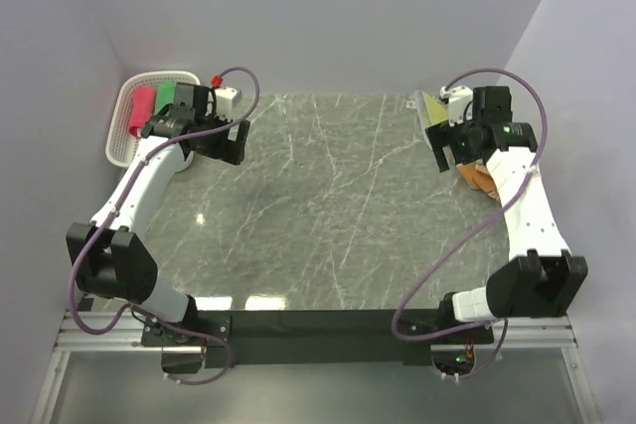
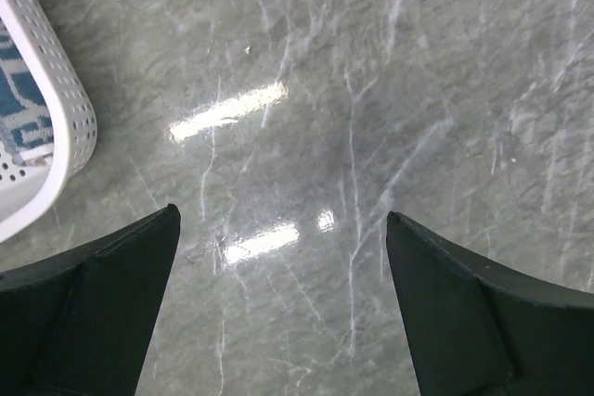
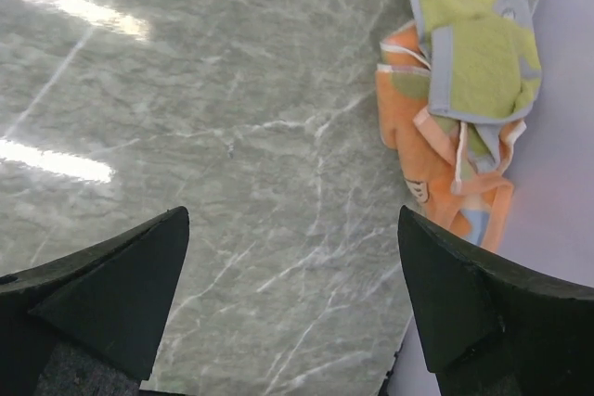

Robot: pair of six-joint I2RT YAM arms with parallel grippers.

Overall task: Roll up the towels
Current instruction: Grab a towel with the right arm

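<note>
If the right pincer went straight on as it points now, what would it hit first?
Probably bare tabletop; the open right pincer aims beside the towels, not at them.

1. Surface point(image 1: 338, 206): grey-green, marbled, glossy. I see bright light reflections point(image 2: 227, 110) on it.
2. Basket point(image 1: 117, 136): white perforated plastic, at the far left corner of the surface, close beside the left wall. Its holed side shows at the left edge of my left wrist view.
3. Walls point(image 1: 328, 7): pale, on the left, far and right sides.
4. Black strip point(image 1: 328, 323): runs along the near edge.
</note>
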